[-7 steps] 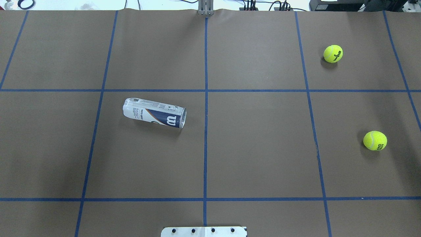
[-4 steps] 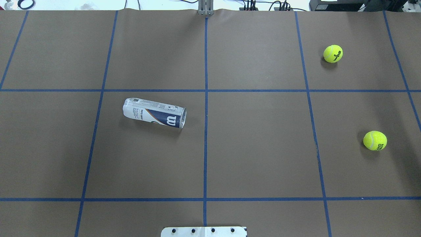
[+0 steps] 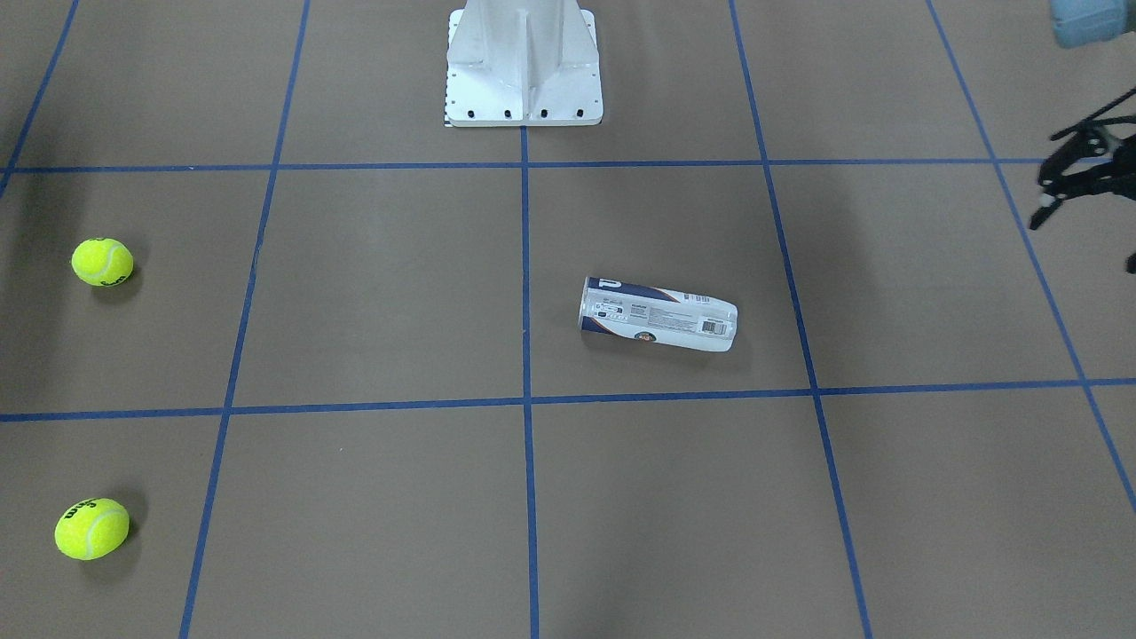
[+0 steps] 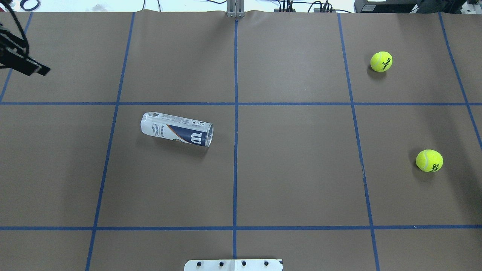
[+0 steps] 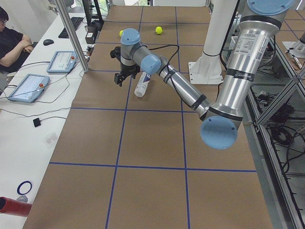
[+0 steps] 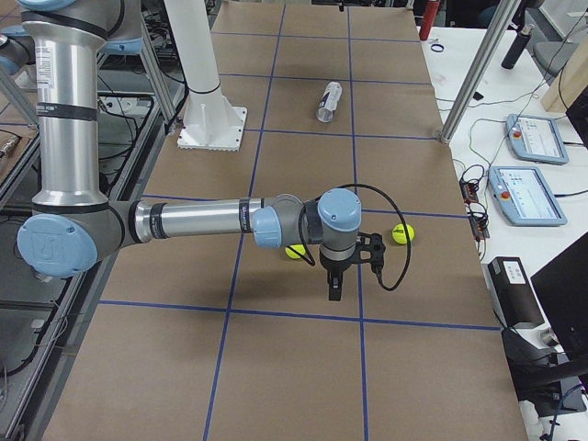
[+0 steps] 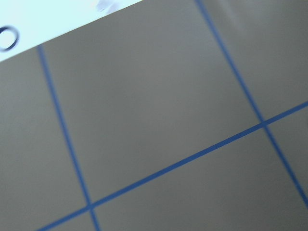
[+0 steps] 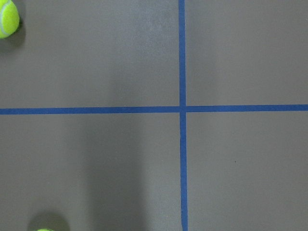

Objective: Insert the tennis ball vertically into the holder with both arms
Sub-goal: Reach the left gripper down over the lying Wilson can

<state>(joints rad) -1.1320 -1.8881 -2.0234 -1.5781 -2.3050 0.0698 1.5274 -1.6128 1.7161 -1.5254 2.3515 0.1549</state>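
The holder [image 4: 177, 129] is a clear can with a navy-and-white label, lying on its side left of the centre line, its open end toward the centre; it also shows in the front view [image 3: 658, 313]. Two yellow tennis balls lie on the right side, one far [image 4: 381, 61] and one nearer [image 4: 429, 160]. My left gripper [image 3: 1084, 240] hovers over the table's left part, far from the can, fingers apart and empty. One of its fingers [image 4: 35, 68] shows at the overhead view's upper left. My right gripper [image 6: 335, 280] hangs beside the balls; it is open and empty.
The white pedestal base [image 3: 524, 89] stands at the robot's side of the table. Blue tape lines grid the brown table cover [image 4: 301, 169]. An operator [image 5: 12, 45] sits at a side desk with tablets [image 5: 62, 61].
My left gripper has come into the overhead view at the upper left, where no arm showed before. The can and both balls have not moved.
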